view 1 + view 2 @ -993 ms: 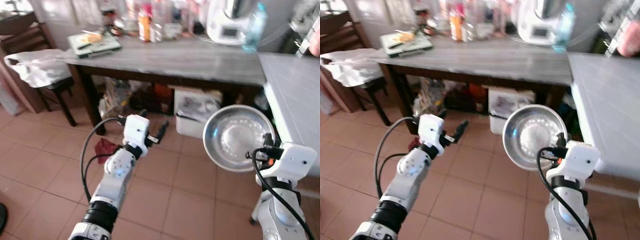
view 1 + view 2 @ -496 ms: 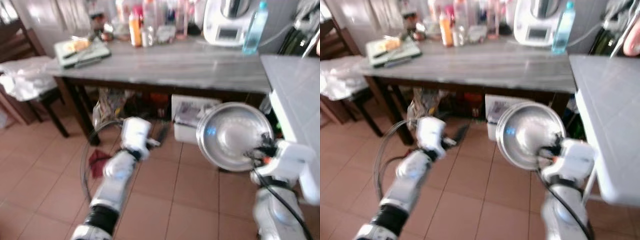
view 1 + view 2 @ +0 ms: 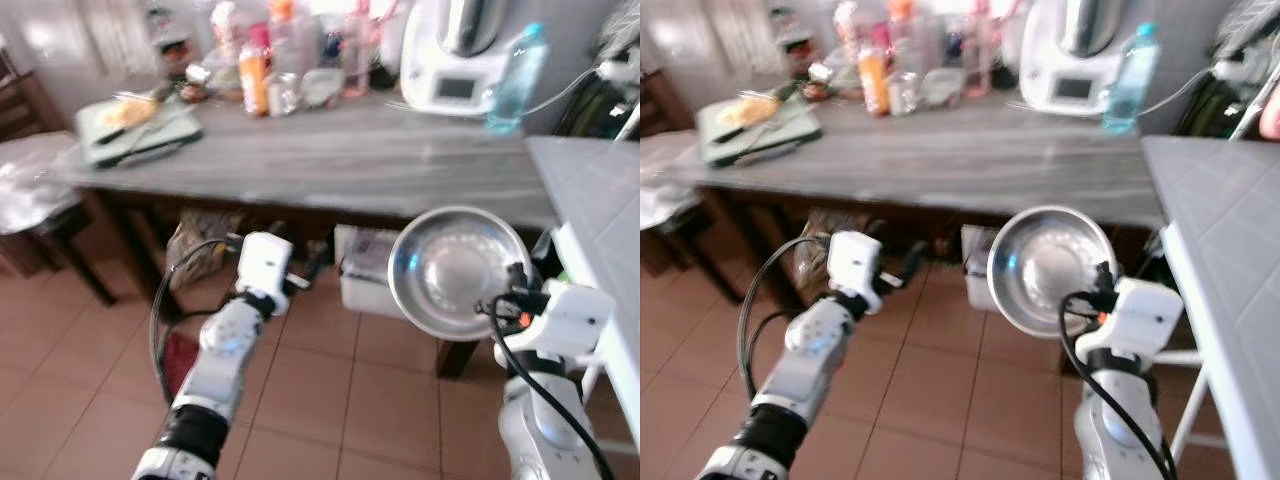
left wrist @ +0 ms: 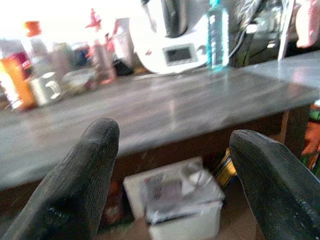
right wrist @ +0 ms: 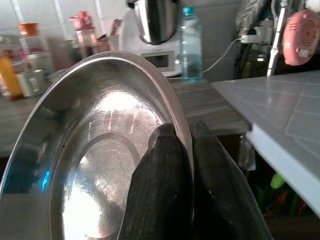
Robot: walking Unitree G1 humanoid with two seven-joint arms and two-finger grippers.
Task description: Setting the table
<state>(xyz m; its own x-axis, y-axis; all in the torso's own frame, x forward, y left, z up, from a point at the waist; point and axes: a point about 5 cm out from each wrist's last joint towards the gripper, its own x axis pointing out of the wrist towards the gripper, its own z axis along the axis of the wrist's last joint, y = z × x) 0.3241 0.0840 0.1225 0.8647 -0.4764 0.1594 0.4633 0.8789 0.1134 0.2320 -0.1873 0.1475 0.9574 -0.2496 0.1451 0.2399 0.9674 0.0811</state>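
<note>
My right tool is pinched on the rim of a shiny steel plate, one finger inside the rim and the other behind it; the plate stands nearly on edge in the air, its hollow face turned toward my head, above the tiled floor and just in front of the counter's edge. My left tool is raised beside it, well apart from the plate, its two black fingers spread wide with nothing between them, pointing level toward the counter. Under the counter sits a white bin stuffed with crumpled paper or bags. Beyond, the grey wooden counter runs across my view. Toward its left end lies a green cutting board with food on it. Along the back stand an orange bottle, several jars and other bottles too blurred to name, a white kitchen machine with a steel jug, and a clear blue-capped water bottle. A pale tiled counter juts in on my right.
</note>
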